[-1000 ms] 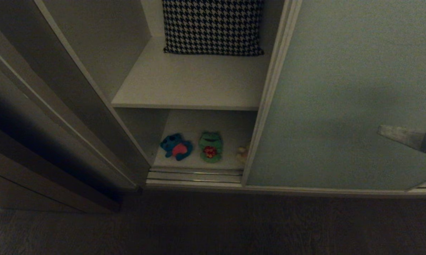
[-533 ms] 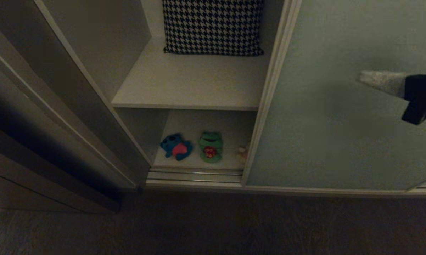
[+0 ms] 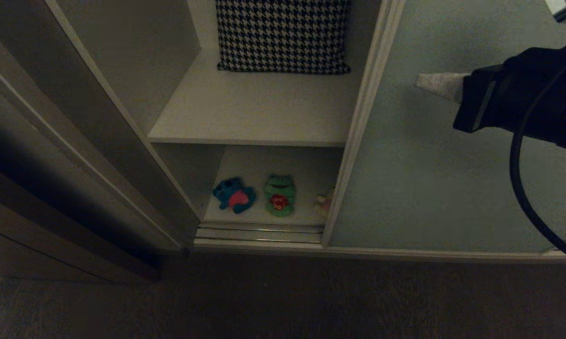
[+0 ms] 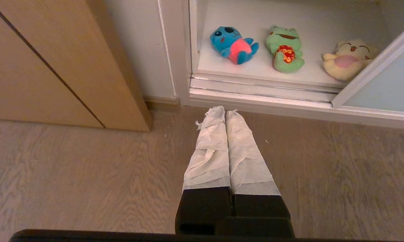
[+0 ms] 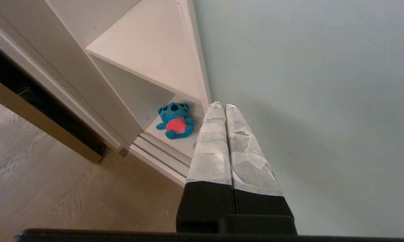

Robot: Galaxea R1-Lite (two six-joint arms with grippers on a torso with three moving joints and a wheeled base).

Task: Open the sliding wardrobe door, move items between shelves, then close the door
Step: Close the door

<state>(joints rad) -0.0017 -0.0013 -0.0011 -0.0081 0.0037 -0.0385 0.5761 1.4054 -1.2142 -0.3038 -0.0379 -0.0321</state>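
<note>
My right gripper (image 3: 422, 82), jaws pressed together, sits at 3 o'clock of the half-open matte grey-green sliding wardrobe door (image 3: 452, 179) edge; if it skids off, the door won't budge.

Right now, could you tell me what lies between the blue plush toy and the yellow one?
The green frog plush, lying on the bottom shelf; the left wrist view shows it best.

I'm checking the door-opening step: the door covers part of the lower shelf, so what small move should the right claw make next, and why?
Probably carry the shut right claw on toward the sliding wardrobe door's cream frame edge, to push it wider. The claw hangs in front of the panel, short of that edge, and the door half hides the yellow plush toy on the lower shelf.
</note>
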